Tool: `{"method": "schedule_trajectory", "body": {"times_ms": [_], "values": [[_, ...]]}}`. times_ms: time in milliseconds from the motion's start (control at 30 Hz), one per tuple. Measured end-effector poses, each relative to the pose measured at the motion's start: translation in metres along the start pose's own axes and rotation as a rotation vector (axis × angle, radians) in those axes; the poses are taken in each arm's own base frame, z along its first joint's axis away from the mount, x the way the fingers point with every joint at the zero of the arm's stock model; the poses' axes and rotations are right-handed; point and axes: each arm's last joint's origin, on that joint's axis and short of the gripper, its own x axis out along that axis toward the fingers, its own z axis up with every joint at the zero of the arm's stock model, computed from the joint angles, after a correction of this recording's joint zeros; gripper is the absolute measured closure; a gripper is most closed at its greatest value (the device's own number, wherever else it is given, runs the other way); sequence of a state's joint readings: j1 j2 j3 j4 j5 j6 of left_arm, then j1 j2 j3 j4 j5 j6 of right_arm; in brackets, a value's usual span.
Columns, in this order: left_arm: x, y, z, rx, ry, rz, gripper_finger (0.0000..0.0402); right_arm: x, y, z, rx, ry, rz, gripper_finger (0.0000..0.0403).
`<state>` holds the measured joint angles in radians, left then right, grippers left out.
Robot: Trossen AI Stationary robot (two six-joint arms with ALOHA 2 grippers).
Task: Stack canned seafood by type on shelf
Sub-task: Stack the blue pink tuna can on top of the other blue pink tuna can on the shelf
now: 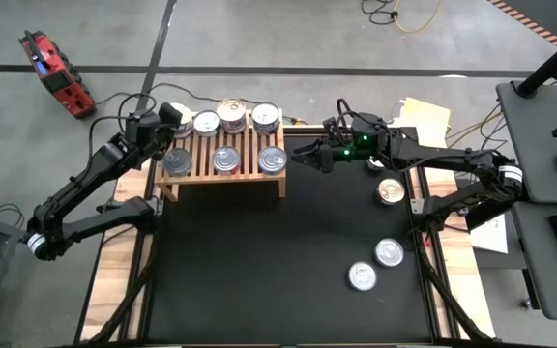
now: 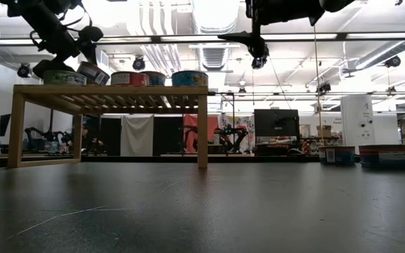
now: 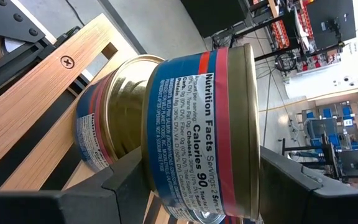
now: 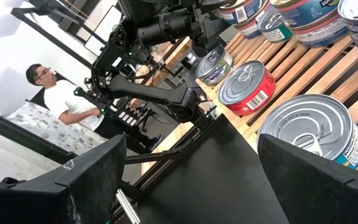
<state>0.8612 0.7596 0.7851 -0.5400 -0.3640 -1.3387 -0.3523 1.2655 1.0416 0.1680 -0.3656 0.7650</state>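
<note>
1. Right now the left gripper (image 1: 175,124) is pinching a blue-and-red labelled tin (image 3: 197,134) between its two fingers (image 3: 123,186), holding it tilted at the left end of the shelf (image 1: 222,176), just over another tin (image 3: 91,140) that is already sitting on the slats.
2. Across the slatted top, more canned seafood is standing in two rows: three tins along the back (image 1: 232,110) and three silver-lidded ones at the front (image 1: 225,159), the third (image 1: 272,159) lying close to the shelf's right edge.
3. Seen from the right wrist, a red-sided tin (image 4: 247,88) is resting between a silver one at the near edge (image 4: 309,134) and a green-labelled tin.
4. Just off the shelf's right end, the right gripper (image 1: 309,155) is hovering above the black mat (image 1: 278,261) with its fingers spread wide and nothing between them.
5. Four loose tins are lying on the mat's right side: two near the right arm (image 1: 390,190), and two lower down (image 1: 388,252) (image 1: 362,276), well apart from the shelf.
6. Between the shelf's front edge and those tins, a broad stretch of mat is lying open.
7. Beyond the table, a person (image 4: 64,99) is showing in the right wrist view.
</note>
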Motion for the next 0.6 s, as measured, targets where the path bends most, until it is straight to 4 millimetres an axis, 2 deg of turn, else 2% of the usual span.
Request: {"method": "schedule_trajectory", "body": {"times_ms": [600], "values": [[-0.0032,-0.0042,0.002,-0.045,0.005,-0.017,0.018,0.0,0.0,0.0,-0.002,0.0,0.0,0.0049]]}}
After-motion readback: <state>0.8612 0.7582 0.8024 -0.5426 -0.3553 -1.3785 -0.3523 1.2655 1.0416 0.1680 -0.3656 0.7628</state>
